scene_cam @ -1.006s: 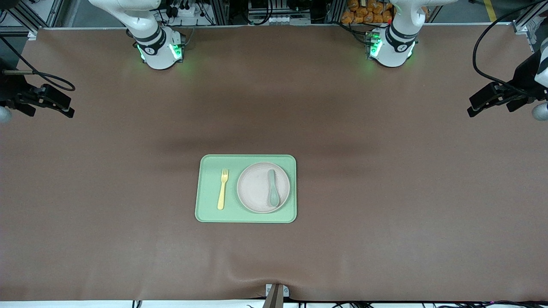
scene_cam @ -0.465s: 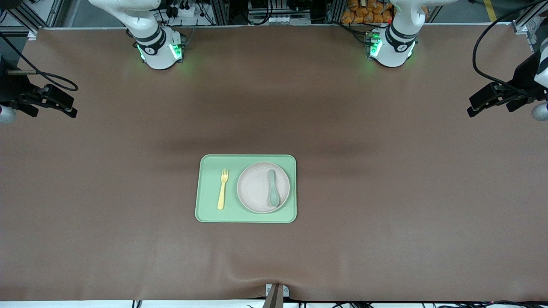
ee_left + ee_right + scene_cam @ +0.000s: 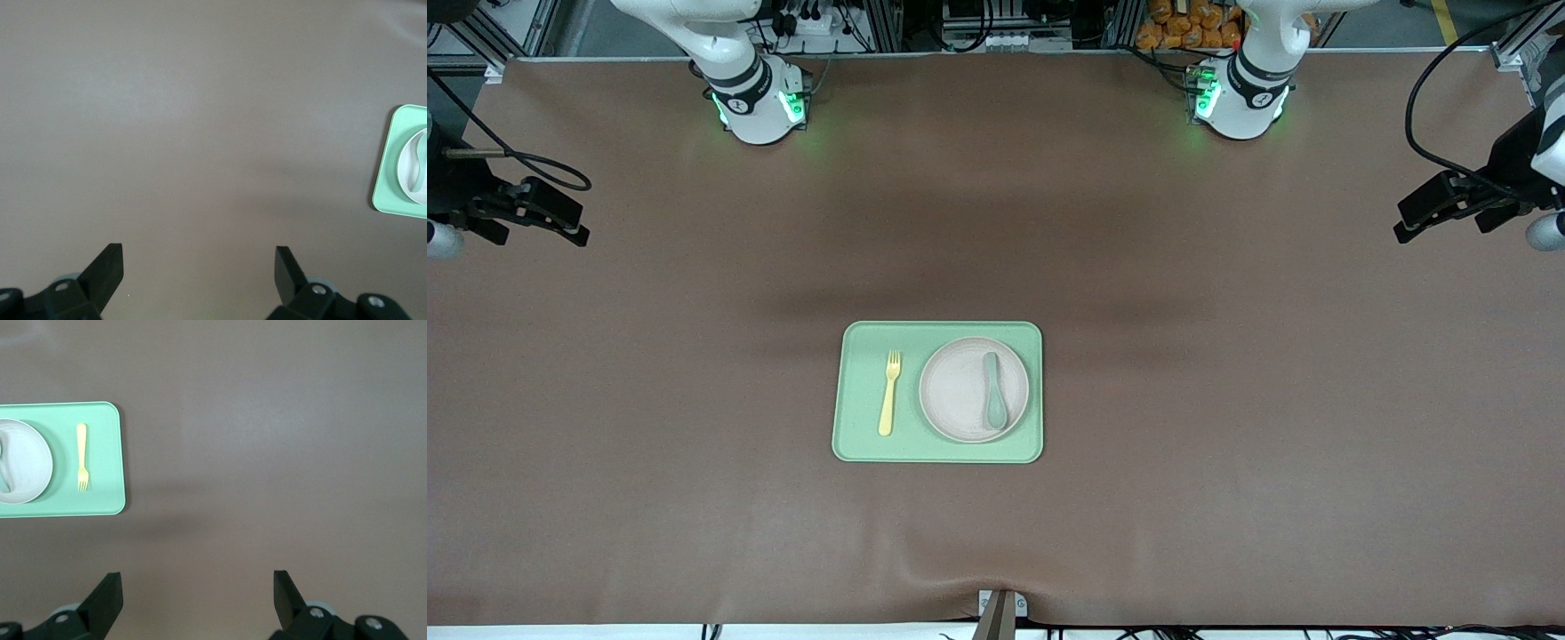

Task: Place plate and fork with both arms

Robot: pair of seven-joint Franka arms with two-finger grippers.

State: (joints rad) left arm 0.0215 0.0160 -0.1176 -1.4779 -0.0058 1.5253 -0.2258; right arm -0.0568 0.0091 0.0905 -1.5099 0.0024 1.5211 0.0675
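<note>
The pale beige-pink plate (image 3: 959, 391) lies on a light-green tray (image 3: 863, 444) in the middle of the table. The pale-yellow fork (image 3: 888, 393) lies on the tray beside the plate, toward the right arm's end. My left gripper (image 3: 1405, 224) hangs open and empty over bare table at the left arm's end, well clear of the tray. My right gripper (image 3: 578, 227) hangs open and empty over the right arm's end. The right wrist view shows the right gripper (image 3: 198, 577), the fork (image 3: 82, 457) and the plate (image 3: 30, 463). The left wrist view shows the left gripper (image 3: 198, 252) and the plate's edge (image 3: 407, 187).
A grey-green spoon (image 3: 993, 402) lies on the plate. The brown mat (image 3: 1227, 400) covers the whole table. Both arm bases (image 3: 758, 107) (image 3: 1240, 102) stand along the edge farthest from the front camera. A small bracket (image 3: 1000, 609) sits at the nearest edge.
Both grippers have hardly moved. The tray, plate, fork and spoon have not moved.
</note>
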